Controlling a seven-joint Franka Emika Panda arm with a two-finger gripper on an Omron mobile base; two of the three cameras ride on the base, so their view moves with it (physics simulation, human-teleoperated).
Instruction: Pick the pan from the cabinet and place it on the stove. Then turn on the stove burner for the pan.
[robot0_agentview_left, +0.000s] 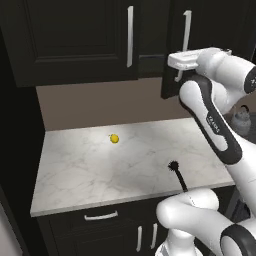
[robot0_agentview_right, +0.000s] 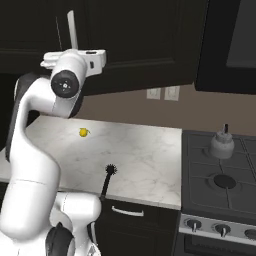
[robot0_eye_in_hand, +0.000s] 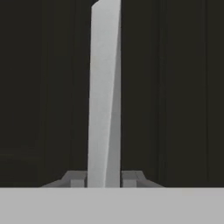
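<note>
Clamping its 2-finger gripper (robot0_eye_in_hand: 103, 178) onto the long silver bar handle (robot0_eye_in_hand: 104, 94) of the tall black-brown wall cabinet (robot0_agentview_left: 75, 40), the white arm is reaching up above the white marble counter (robot0_agentview_left: 90, 170); can't spot the pan, dark cooktop (robot0_agentview_right: 220, 182) is sitting off right.

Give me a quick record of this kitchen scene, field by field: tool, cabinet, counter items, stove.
tool: shut on the cabinet handle, fingers either side of the silver bar, tool up at the wall cabinet
cabinet door: the gripped door looks slightly ajar in the left base view; no pan seen yet
counter: small yellow fruit, black brush near the front edge
stove: silver kettle on a rear burner, knobs along the front
</note>
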